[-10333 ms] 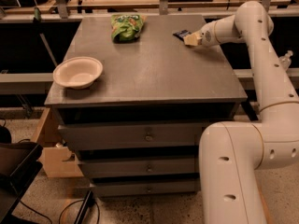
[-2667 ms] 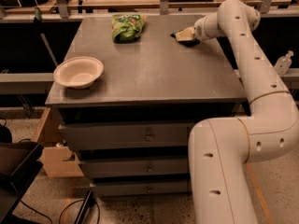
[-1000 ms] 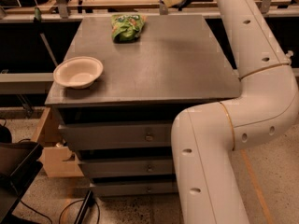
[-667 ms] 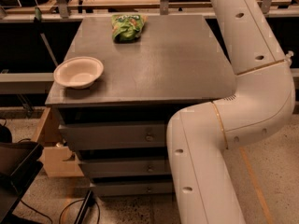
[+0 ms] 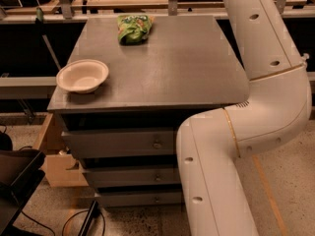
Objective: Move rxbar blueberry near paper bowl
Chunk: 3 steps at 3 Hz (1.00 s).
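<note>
The paper bowl is round and off-white and sits upright at the front left corner of the grey table top. The rxbar blueberry is out of view; nothing dark blue lies on the table. My gripper is out of view above the top edge of the picture. Only my white arm shows: it rises from the lower right, bends beside the table's right edge and leaves the picture at the top, over the table's far right corner.
A green chip bag lies at the far middle of the table. The table is a cabinet with drawers in front. A rail with a metal post runs behind it. A cardboard box stands on the floor at the left.
My gripper lifted from the table's far right corner, where the dark bar lay, and rose out of the top of the picture. The bar no longer shows on the table. Bowl and chip bag have not moved.
</note>
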Available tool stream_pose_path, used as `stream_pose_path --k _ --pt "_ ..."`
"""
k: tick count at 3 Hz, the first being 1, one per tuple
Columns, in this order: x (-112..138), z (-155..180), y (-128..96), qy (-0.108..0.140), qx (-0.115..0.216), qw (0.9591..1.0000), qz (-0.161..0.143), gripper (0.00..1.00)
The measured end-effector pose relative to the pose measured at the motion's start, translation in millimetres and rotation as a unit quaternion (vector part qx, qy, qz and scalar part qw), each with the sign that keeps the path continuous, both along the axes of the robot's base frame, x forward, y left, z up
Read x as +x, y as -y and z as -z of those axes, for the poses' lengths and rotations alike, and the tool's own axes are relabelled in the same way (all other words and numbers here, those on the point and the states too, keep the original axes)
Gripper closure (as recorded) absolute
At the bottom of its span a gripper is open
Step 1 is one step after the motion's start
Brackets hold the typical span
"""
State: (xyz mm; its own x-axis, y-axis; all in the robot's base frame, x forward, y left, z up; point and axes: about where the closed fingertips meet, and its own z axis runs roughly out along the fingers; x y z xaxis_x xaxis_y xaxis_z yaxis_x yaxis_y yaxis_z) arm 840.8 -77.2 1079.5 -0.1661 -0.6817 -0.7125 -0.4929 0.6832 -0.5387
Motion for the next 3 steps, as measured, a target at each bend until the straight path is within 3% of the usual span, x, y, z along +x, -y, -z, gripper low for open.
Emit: stream_pose_path --k 1,2,3 --pt "-4 3 -3 0.004 0.000 1.0000 -0.005 1.00" --pt "-14 50 6 -0.023 -0.014 0.9996 0.008 1.00" --pt "-41 94 13 -0.056 -0.036 0.9973 0.030 1.00"
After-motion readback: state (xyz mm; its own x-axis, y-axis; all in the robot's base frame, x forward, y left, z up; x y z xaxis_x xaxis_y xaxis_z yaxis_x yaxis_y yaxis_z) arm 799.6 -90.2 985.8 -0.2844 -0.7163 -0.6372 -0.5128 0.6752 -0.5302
